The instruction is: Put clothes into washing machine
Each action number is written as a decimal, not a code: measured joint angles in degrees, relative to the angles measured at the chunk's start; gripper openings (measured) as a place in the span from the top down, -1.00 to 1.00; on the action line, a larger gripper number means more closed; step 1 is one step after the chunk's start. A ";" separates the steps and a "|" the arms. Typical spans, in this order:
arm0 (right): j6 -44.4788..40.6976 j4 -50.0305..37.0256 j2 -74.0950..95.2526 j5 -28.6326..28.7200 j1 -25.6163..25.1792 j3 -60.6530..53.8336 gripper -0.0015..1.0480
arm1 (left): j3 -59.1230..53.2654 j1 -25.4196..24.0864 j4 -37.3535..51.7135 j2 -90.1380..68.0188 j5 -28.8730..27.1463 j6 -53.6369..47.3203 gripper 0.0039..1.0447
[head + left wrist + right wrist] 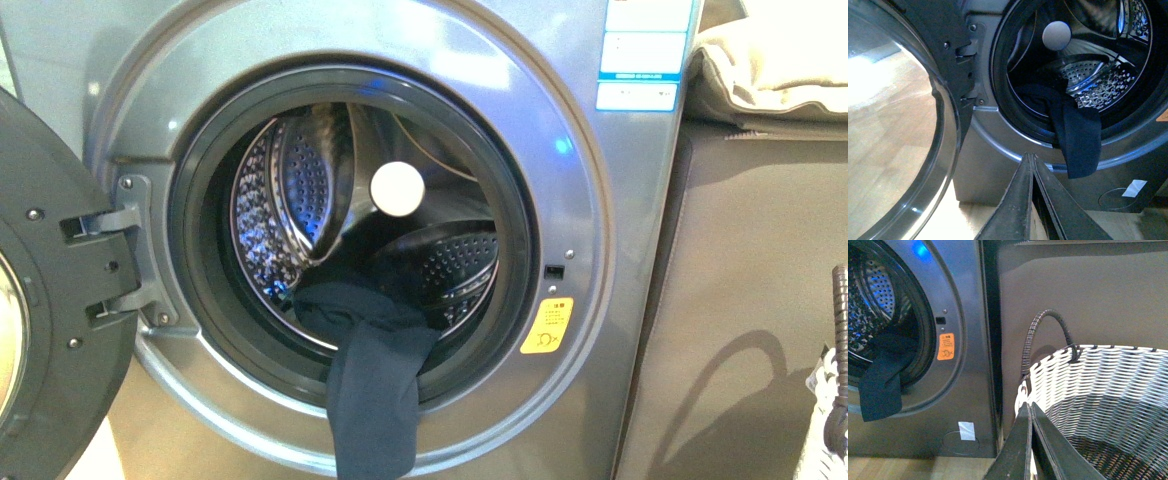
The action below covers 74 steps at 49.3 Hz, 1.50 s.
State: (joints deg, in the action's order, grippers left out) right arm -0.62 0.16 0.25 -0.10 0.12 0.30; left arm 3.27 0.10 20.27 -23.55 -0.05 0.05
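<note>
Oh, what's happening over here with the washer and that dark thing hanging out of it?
A two-armed robot is loading laundry. The washing machine has its door swung open, and the dark navy garment lies partly in the drum, with one end draped out over the rim. Neither arm is holding it: the left gripper and the right gripper both have their fingers closed on nothing. The right one is above a woven laundry basket next to the machine.

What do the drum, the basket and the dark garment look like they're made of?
Drum: shiny perforated metal, probably stainless steel, judging by its bright reflections and rows of holes.
Basket: woven white strips, likely plastic or synthetic rattan, with a dark wrapped handle.
Garment: soft matte navy fabric, draping limply over the gasket; fibre unclear.
</note>
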 joint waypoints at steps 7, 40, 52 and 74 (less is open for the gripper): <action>0.00 0.00 0.00 0.00 0.00 0.00 0.95 | -1.11 0.00 -2.91 4.02 0.04 0.00 0.94; 0.00 0.00 0.00 0.00 0.00 0.00 0.95 | -2.82 0.00 -19.96 23.30 0.04 0.02 0.94; 0.00 0.00 0.00 0.00 0.00 0.00 0.95 | -2.82 0.00 -20.24 23.32 0.04 0.02 0.94; 0.00 0.00 0.00 0.00 0.00 0.00 0.62 | -2.82 0.00 -20.24 23.32 0.04 0.07 0.51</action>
State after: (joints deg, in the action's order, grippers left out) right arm -0.62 0.16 0.25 -0.10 0.12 0.30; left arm 0.45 0.10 0.03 -0.23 -0.01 0.12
